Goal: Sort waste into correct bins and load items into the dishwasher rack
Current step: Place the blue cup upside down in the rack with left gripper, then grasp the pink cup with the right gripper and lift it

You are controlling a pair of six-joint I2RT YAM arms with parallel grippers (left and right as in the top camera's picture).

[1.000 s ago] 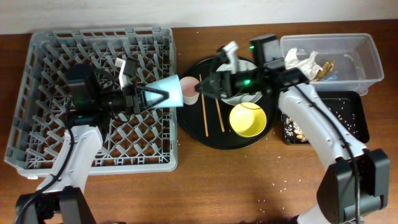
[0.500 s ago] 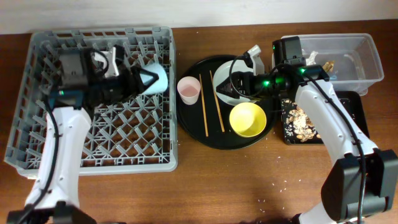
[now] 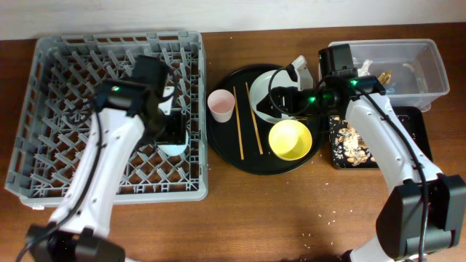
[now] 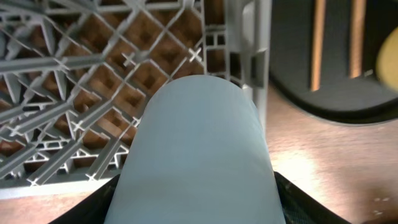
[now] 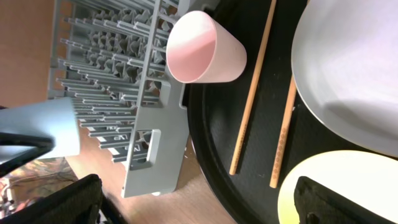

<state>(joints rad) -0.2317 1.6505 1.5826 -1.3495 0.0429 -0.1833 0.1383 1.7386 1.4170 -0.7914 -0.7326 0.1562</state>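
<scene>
We see the left gripper (image 3: 173,133) clenched on the blue cup (image 4: 199,149). The cup fills the whole gap between the two dark fingers (image 4: 93,208), and its rounded end points away from the wrist. Below these jaws is the rack (image 3: 73,87), close to its right wall. We cannot tell if the cup touches the grid. Beyond that wall, to one side of the jaws, is the rim of the round tray (image 3: 222,149).

The right gripper (image 3: 280,102) has its jaws released. Its fingers (image 5: 348,202) stand wide apart and nothing is between them. It hangs over the round tray. Ahead of the jaws the pink cup (image 5: 205,50) stands with its mouth up, near the tray edge that is next to the rack. The two chopsticks (image 5: 252,93) lie side by side on the tray and run forward from the gap between the jaws. The plate (image 5: 354,68) is ahead of one finger, on the side away from the rack. The bowl (image 3: 290,140) is just beside that same finger, nearer than the plate.

Behind these jaws, on the wrist side, is the tub (image 3: 426,69) with the napkin (image 3: 353,69) and the wrapper (image 3: 380,80) inside it. Next to the tub is the black tray (image 3: 411,138), and the scraps (image 3: 353,145) lie in the part of it nearest the jaws. All of this stands on the table (image 3: 291,218).
</scene>
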